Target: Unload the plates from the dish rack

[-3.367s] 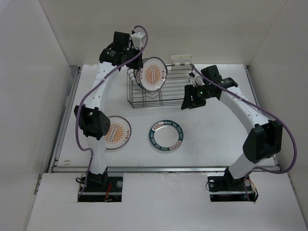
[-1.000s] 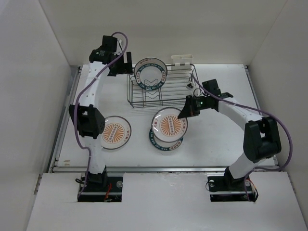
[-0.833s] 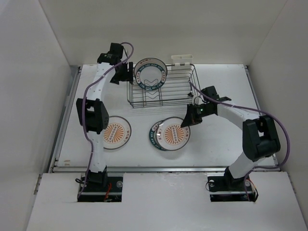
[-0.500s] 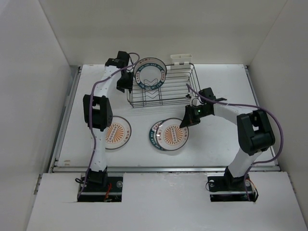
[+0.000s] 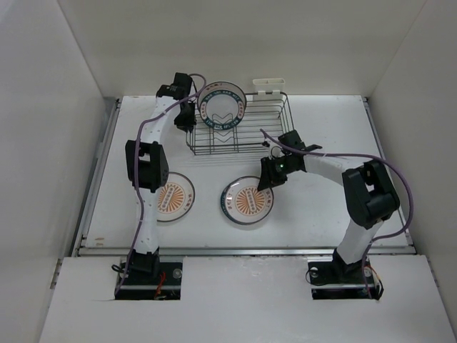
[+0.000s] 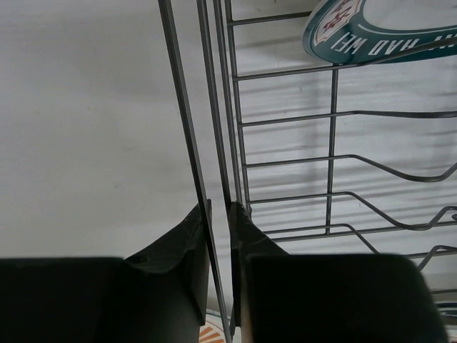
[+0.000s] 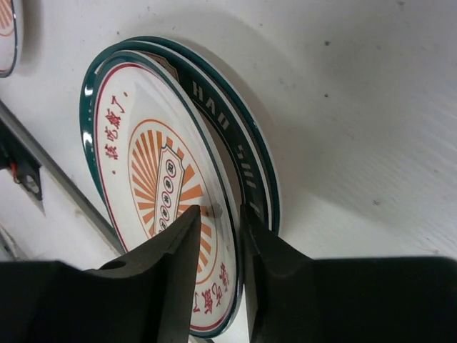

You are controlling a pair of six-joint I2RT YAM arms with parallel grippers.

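Note:
The dish rack [image 5: 284,118] stands at the back with one green-rimmed plate [image 5: 223,107] upright in its dividers; the plate also shows in the left wrist view [image 6: 371,39]. My left gripper [image 5: 188,118] is at the rack's left end, its jaws closed round the rack's rim wires [image 6: 220,214]. My right gripper [image 5: 264,180] is opening at the rim of an orange sunburst plate [image 7: 150,164], which rests tilted on a green-lettered plate [image 7: 227,118] on the table [image 5: 248,200]. A second orange sunburst plate [image 5: 171,196] lies flat at the left.
A white caddy [image 5: 270,86] is clipped to the rack's far side. White walls enclose the table on three sides. A metal rail [image 5: 214,250] runs along the near edge. The right arm's purple cable [image 5: 321,153] loops above the table.
My right gripper carried the orange sunburst plate down from the rack onto the green-lettered plate. My left gripper moved down to the rack's left end and closed on its wire.

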